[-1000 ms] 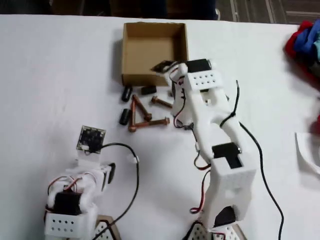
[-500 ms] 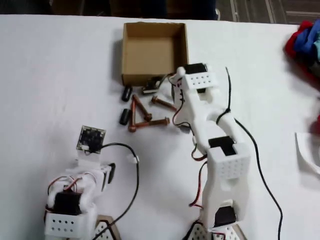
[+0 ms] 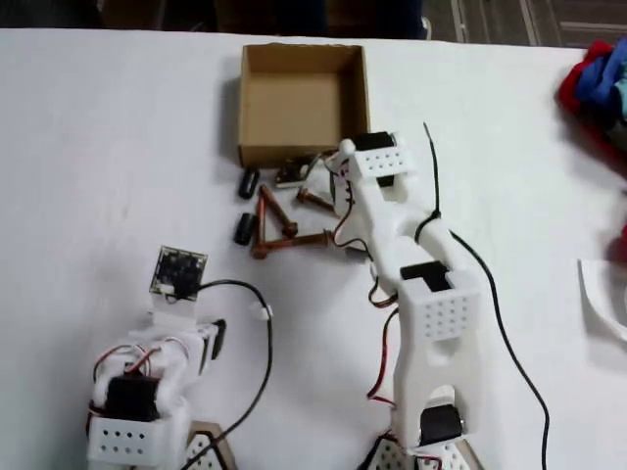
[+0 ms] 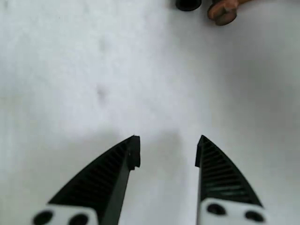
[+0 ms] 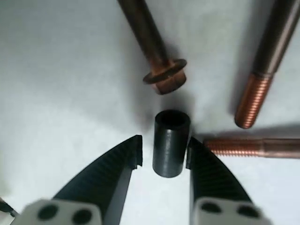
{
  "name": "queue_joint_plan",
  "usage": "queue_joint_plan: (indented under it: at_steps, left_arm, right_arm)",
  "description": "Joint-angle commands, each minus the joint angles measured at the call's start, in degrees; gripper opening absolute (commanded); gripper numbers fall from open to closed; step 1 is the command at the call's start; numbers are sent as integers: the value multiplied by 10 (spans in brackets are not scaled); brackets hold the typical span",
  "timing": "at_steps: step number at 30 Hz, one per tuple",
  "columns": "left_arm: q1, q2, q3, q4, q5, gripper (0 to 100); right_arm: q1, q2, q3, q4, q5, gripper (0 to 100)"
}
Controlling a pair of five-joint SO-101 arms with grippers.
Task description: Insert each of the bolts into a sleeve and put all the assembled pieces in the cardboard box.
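The open cardboard box stands at the back of the white table. In front of it lie four copper bolts and black sleeves. My right gripper is down beside the box's front wall. In the right wrist view the right gripper is open astride a black sleeve, one finger touching it, the other a little apart. A bolt head lies just beyond. My left gripper hangs open over bare table, with a sleeve and a bolt head far ahead.
The left arm sits folded at the near left. A pile of coloured cloth and a white object lie at the right edge. Black cables trail beside both arms.
The right arm has drawn back from the box's front right corner, toward the left and down, so its gripper now straddles the sleeve. The left arm has not moved.
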Motion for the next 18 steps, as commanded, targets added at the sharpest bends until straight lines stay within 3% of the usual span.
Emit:
queue_joint_plan:
  at_steps: [1,11,14,18]
  left_arm:
    - [4,-1,13,4,-3,212]
    - [4,-1,13,4,-4,212]
    - [4,-1,13,4,-4,214]
    - [4,-1,13,4,-4,212]
  right_arm:
    - [-1,17,1,15,-11,19]
    - [31,-95,19,31,-171,21]
    - [58,-182,102,20,-207,21]
    - [80,-349,307,-83,-208,21]
